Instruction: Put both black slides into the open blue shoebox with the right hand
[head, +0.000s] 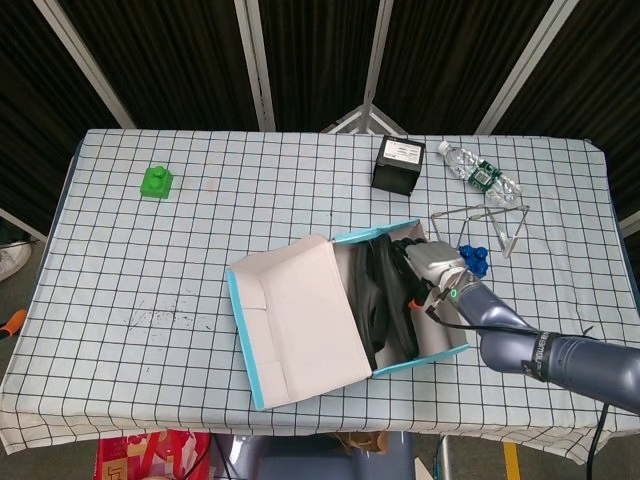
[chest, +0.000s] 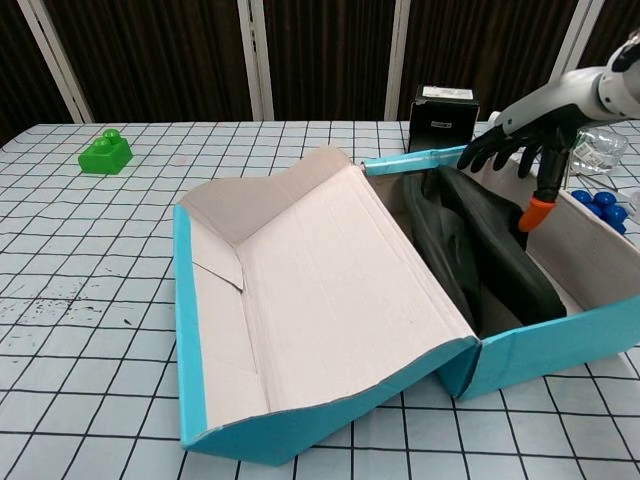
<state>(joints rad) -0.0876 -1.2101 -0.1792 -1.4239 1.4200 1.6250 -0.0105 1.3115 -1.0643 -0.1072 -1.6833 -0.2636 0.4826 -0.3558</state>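
1. We see the open blue shoebox (head: 437, 352) on the checkered counter (head: 200, 250), its lid (chest: 300, 310) folded out toward nine o'clock.
2. Both black slides (chest: 480, 265) stand on edge inside the shoebox, leaning side by side.
3. Our right hand (head: 432, 262) sits over the box's three o'clock side, dark fingers (chest: 495, 148) spread above the slides and gripping nothing.
4. We cannot find our left hand in either view.
5. A black box (head: 399, 164) and a plastic bottle (head: 480, 174) lie toward twelve o'clock of the shoebox; a green block (head: 156, 182) sits well apart at ten o'clock.
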